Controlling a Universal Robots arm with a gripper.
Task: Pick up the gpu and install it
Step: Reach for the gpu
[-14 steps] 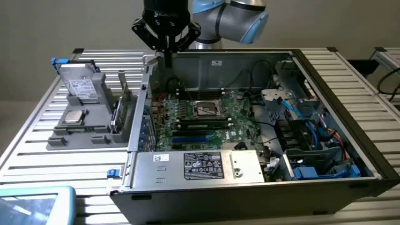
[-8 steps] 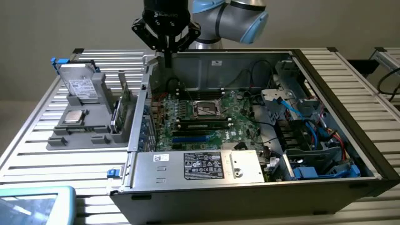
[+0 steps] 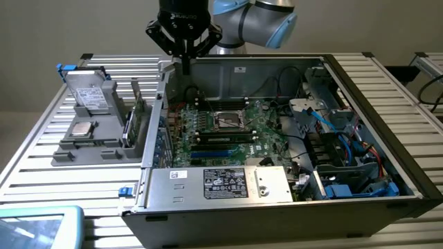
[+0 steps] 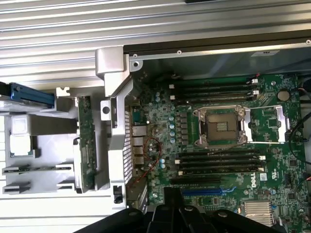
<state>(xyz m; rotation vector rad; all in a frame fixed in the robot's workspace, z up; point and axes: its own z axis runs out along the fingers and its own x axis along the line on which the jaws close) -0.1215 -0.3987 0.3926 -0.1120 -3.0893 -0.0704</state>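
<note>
From my remote seat: black two-finger gripper (image 3: 185,66) hangs off the grey-and-blue arm at approx. 11 o'clock of the open dark-grey desktop PC case (image 3: 277,218) in the exterior view, tips down by the case's back corner. Jaws are together, nothing between them. It touches no part that I can see.

The gpu (image 3: 137,116) is a flat green circuit card w/ a dark face, and it stands on edge in the light-grey plastic parts holder (image 3: 83,150), outside the case at its 9 o'clock, just beside the case wall. It's at approx. 7 o'clock from the gripper tips, apart from them, and not installed. The wrist view gives the gpu (image 4: 85,141) edge-on as a thin green strip in the holder (image 4: 48,145), w/ the gripper (image 4: 174,199) over the green motherboard (image 4: 218,160).

Same holder, exterior view: silver white-labelled drive (image 3: 90,96) leans at approx. 10 o'clock of the gpu, and the small square silver CPU chip (image 3: 82,129) lies flat at approx. 9 o'clock of it.

Inside the case, the motherboard (image 3: 229,129) lies flat. Its metal-framed CPU socket (image 4: 221,126) is open, and the blue expansion slot (image 4: 204,191) is bare. Everything sits on a pale slatted metal table (image 3: 62,181).
</note>
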